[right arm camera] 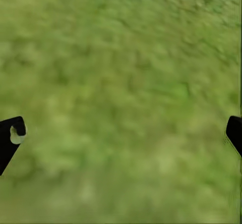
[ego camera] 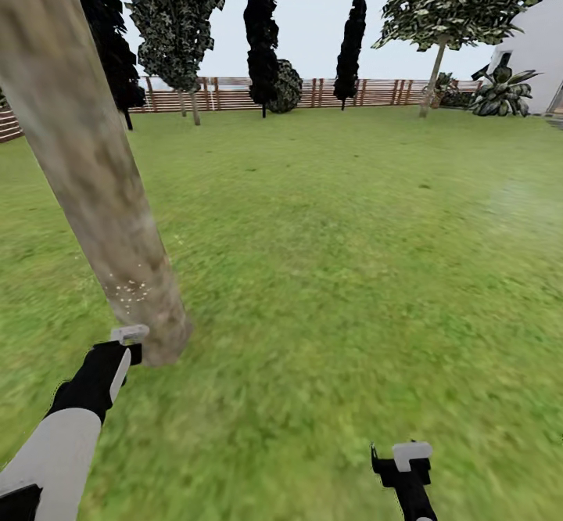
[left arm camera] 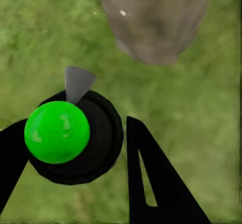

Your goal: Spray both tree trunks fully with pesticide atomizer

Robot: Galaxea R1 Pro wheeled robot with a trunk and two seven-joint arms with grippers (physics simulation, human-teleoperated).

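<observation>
Atomizer, black rigid body with glossy green ball top (left arm camera: 58, 132), sits clenched in our left tool (left arm camera: 75, 153), seemingly light, slippery; right tool (right arm camera: 121, 133) spread, ungrasping, above grass.

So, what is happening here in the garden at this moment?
The left gripper holds the pesticide atomizer, a black bottle with a green ball top, its grey nozzle turned toward the base of the near tree trunk. Small white specks dot the bark low down. The right gripper hangs open above the grass, holding nothing. A second pale-trunked tree stands far off by the fence.
</observation>
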